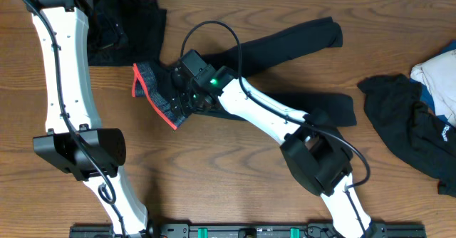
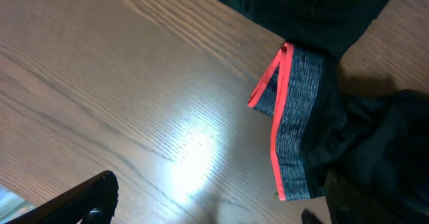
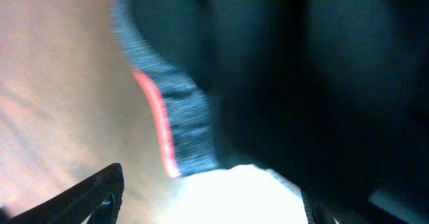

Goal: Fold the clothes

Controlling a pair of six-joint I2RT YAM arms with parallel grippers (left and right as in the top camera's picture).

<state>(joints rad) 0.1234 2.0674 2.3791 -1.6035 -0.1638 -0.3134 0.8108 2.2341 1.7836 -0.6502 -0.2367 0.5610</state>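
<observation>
Wood-grain worktop (image 1: 214, 181), dark rail (image 1: 235, 231)
The brown worktop fills the frame; the rail, with green clips, runs along the bottom edge.

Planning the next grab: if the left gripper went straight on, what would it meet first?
Probably bare table; the left gripper faces wood, with the trousers' coral-edged waistband off to the side. Depth is unclear.

Bare counter (image 1: 214, 181) gives passing room on the near side of the trousers (image 1: 299, 38), toward the arm bases. The right arm (image 1: 263, 113) crosses the trousers' middle. Beyond their leg ends sits a clothes heap (image 1: 406, 124). Past their red-banded end are another dark garment (image 1: 135, 24) and the left arm (image 1: 64, 88).
</observation>
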